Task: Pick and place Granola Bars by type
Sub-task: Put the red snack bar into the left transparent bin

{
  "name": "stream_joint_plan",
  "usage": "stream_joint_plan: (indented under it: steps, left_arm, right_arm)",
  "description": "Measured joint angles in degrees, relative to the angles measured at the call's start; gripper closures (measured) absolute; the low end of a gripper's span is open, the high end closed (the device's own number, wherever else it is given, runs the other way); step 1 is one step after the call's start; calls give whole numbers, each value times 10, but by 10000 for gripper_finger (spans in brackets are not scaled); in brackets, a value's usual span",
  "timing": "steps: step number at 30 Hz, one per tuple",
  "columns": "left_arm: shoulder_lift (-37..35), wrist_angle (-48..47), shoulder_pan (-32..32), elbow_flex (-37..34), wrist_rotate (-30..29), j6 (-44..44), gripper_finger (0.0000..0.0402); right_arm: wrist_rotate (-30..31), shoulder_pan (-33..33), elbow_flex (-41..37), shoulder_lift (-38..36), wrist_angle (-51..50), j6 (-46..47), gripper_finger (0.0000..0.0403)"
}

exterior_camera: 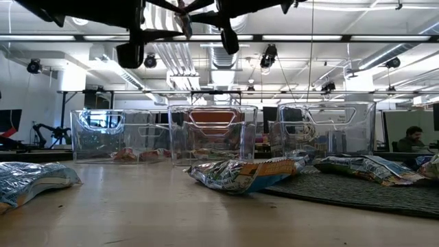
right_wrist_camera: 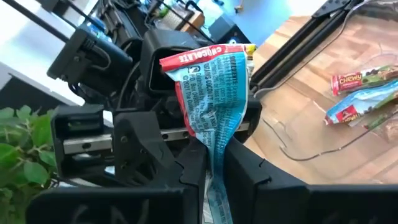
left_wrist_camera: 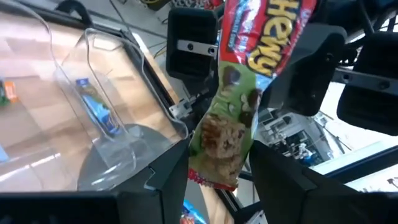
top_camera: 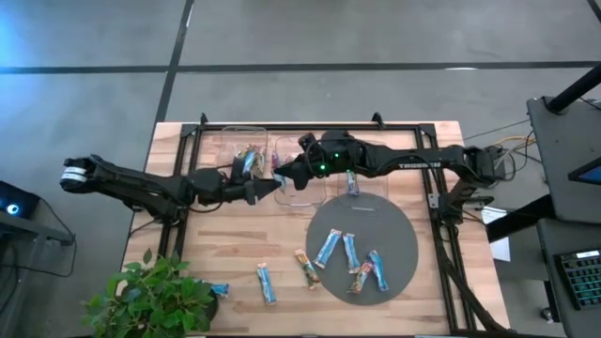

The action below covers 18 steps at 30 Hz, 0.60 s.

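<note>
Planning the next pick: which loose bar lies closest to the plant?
The light blue bar beside the plant; the others lie nearer the grey mat.

my left gripper [top_camera: 274,186]: raised mid-table, fingers parted. my right gripper [top_camera: 278,176]: facing it tip to tip, fingers clamped. both arms stretched inward.
</note>
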Motion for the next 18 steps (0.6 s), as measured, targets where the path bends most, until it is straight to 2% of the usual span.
stream_joint_plan:
  steps: [14, 18]
  left_arm:
    - [5, -6, 3, 22, -42, 85, 250]
    - [4, -11, 10, 20, -47, 81, 250]
  right_arm:
    - [0, 0, 2, 15, 18, 50, 369]
    - [2, 0, 3, 16, 29, 52, 369]
